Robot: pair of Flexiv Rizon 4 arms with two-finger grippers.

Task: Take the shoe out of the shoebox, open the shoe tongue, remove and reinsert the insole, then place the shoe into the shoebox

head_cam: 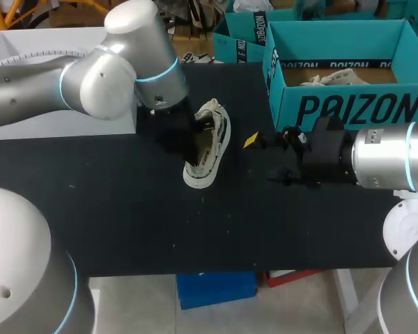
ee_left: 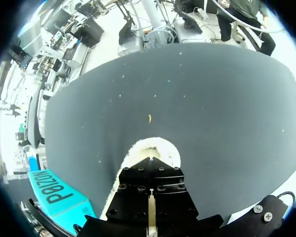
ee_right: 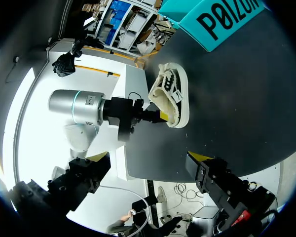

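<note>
One soft, light shoe (head_cam: 214, 138) lay on the desk (head_cam: 125, 223), best held, I judged, by its stiffer heel rim; right jaws apart, left jaws shut.

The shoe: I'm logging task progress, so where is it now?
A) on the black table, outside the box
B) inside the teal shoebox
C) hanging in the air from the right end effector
A: the shoe lies on the black table, apart from the teal shoebox.
</note>
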